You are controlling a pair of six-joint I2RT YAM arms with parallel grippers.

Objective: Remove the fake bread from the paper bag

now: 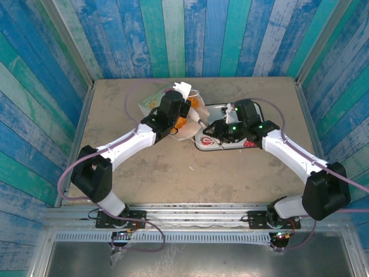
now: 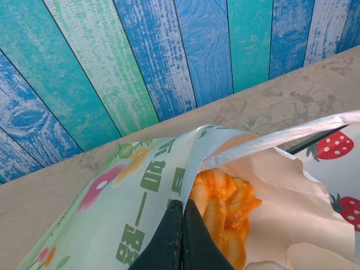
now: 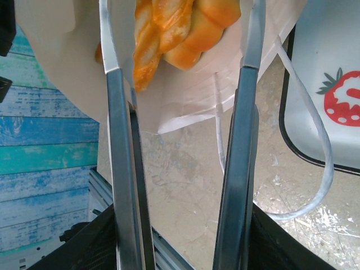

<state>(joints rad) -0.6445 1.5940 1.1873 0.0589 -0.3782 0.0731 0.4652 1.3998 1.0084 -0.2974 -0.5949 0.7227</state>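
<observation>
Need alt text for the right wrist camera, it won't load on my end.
The right gripper, jaws apart, points at the orange fake bread lying in the mouth of the white paper bag. A loop handle trails over the table beside a strawberry-print tray.

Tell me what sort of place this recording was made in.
Probably a staged robot test booth: blue-green plank walls box in a table, two arms are bolted to a metal rail, and the paper bag holds fake bread.
</observation>
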